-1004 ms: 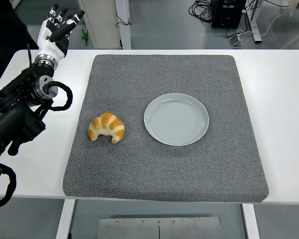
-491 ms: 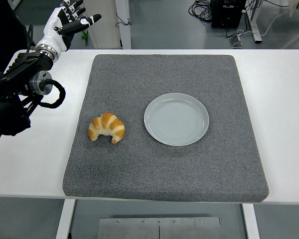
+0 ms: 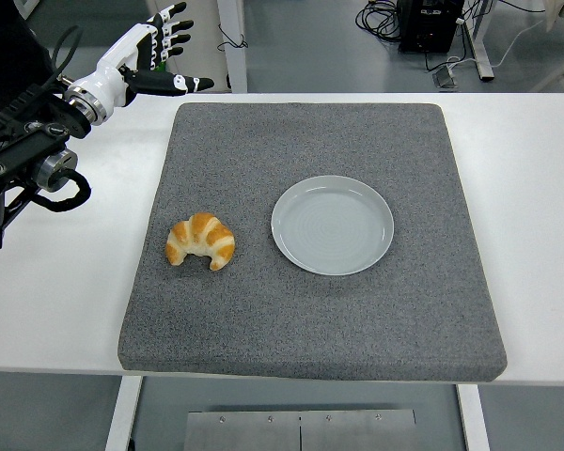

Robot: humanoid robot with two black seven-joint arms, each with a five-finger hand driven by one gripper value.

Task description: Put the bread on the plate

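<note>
A golden croissant (image 3: 201, 241) lies on the left part of a grey mat (image 3: 310, 310). A pale grey plate (image 3: 332, 225) sits empty at the mat's middle, to the right of the croissant. My left hand (image 3: 164, 58) is white and black, held above the table's far left corner, well behind the croissant. Its fingers are spread and hold nothing. The right arm is out of view.
The white table (image 3: 536, 235) shows bare on both sides of the mat. My left forearm (image 3: 28, 150) hangs over the table's left edge. Cables and table legs stand on the floor beyond the far edge.
My left hand has swung to the right, toward the mat's far left corner, with the fingers turning sideways. The croissant and plate have not moved.
</note>
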